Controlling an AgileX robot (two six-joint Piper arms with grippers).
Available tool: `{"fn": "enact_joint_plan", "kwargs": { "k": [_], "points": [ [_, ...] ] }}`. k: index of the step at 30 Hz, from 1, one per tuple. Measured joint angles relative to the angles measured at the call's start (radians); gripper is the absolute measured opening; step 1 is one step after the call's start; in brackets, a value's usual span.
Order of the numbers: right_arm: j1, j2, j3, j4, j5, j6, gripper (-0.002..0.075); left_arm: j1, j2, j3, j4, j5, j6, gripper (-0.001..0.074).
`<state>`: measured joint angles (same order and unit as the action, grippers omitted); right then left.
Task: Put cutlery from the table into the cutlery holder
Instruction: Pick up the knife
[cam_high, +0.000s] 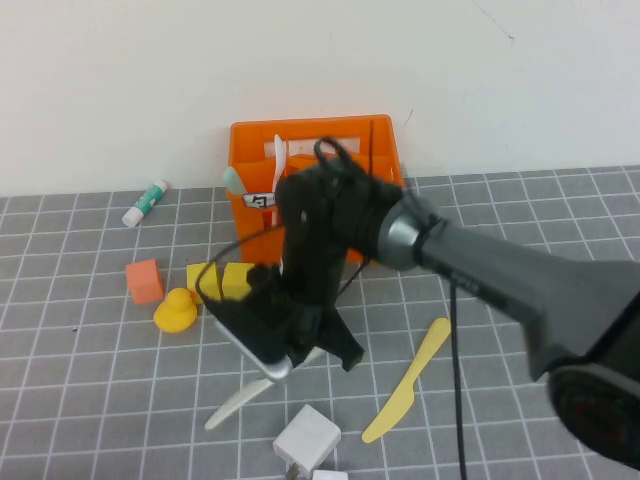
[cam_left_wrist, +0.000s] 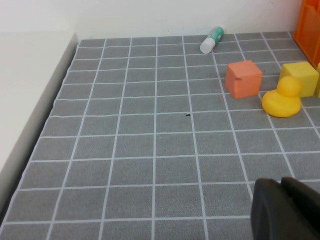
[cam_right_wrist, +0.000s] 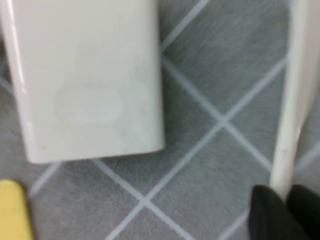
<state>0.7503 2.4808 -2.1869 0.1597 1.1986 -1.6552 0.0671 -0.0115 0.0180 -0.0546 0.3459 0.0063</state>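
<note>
white plastic knife (cam_high: 232, 405) lies on the table (cam_high: 90, 400) near the front edge, long axis running from near-left to far-right, its far end under the right gripper (cam_high: 300, 350). in the right wrist view the dark fingertips (cam_right_wrist: 272, 212) pinch the knife (cam_right_wrist: 292, 100) narrowly at one end. the right arm reaches in from the right, wrist pitched steeply down. the yellow knife (cam_high: 408, 393) lies just right of it; the cutlery holder (cam_high: 310, 165) stands beyond, at the far side. the left gripper (cam_left_wrist: 285, 210) hovers shut over the left of the table.
</note>
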Motion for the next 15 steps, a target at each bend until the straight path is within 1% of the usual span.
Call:
{"fn": "enact_joint_plan", "kwargs": {
  "k": [3, 7, 15],
  "points": [
    [-0.004, -0.047, 0.000, 0.047, 0.014, 0.074, 0.0015, 0.000, 0.000, 0.000, 0.000, 0.000, 0.000, -0.0001],
    [-0.022, -0.095, 0.000, 0.138, 0.019, 0.164, 0.0002, 0.000, 0.000, 0.000, 0.000, 0.000, 0.000, -0.0001],
    [-0.033, -0.104, 0.006, 0.157, 0.023, 0.233, -0.0001, 0.000, 0.000, 0.000, 0.000, 0.000, 0.000, -0.0001]
  ]
}}
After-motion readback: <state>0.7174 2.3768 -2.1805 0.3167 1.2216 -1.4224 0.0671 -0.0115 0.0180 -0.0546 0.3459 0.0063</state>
